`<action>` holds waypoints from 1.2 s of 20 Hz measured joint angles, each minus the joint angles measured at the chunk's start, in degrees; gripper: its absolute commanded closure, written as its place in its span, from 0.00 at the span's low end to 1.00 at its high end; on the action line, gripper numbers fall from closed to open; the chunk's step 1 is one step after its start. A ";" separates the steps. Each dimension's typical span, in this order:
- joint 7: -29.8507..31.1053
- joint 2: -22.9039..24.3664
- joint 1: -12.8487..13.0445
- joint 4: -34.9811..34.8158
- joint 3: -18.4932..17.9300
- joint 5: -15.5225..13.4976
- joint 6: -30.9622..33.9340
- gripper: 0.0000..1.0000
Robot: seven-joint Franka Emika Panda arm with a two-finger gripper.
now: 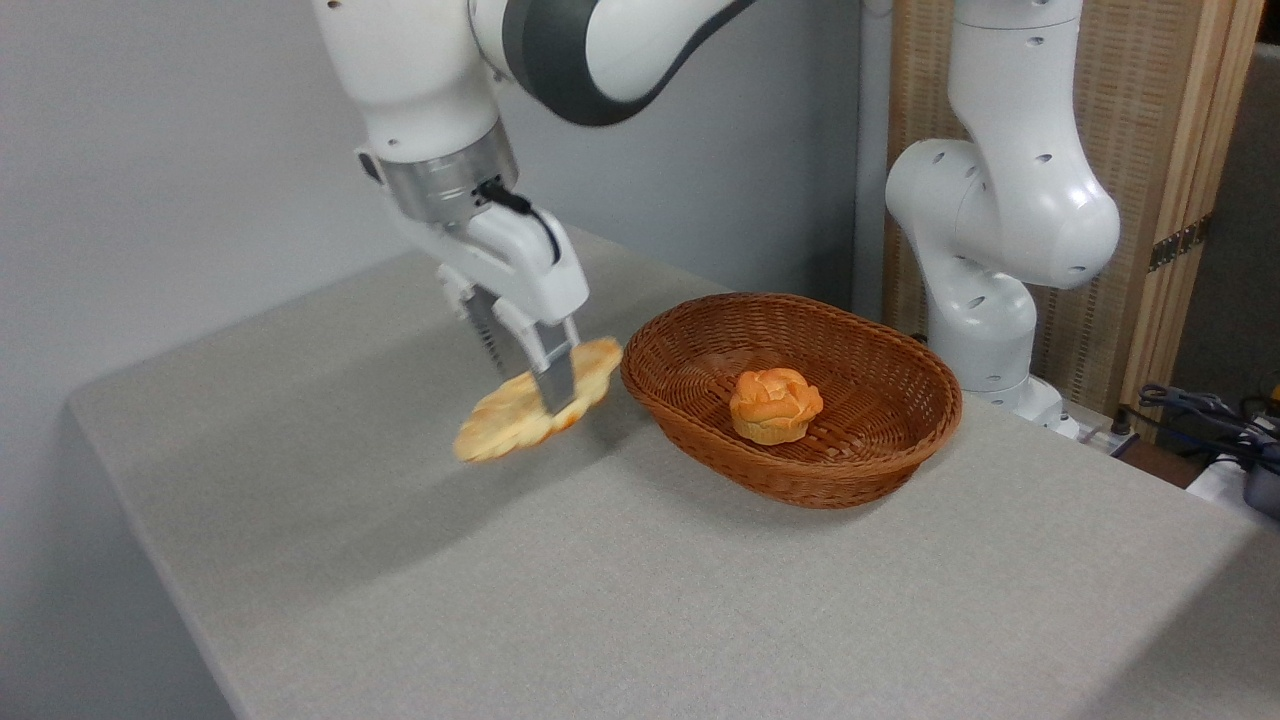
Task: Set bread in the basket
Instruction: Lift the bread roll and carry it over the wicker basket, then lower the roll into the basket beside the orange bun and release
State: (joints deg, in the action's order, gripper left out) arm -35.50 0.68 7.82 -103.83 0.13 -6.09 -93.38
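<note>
The bread [500, 422], a flat pale golden braided loaf, hangs tilted just above the table, left of the basket. My gripper [540, 385] is shut on its middle, one finger in front and one behind. The loaf's right tip is close to the basket's left rim. The brown woven wicker basket [870, 350] sits on the table at centre right.
A small round orange rose-shaped bun [774, 403] lies inside the basket. The robot's white base [1000, 260] stands behind the basket at the right. Cables [1200, 410] lie at the far right beyond the table edge. The grey table [600, 580] extends toward the front.
</note>
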 measured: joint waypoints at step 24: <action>-0.19 6.01 4.92 -11.06 0.18 -0.07 20.45 0.00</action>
State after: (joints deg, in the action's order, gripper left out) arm -35.69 6.69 12.73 -114.89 0.31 -6.16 -72.93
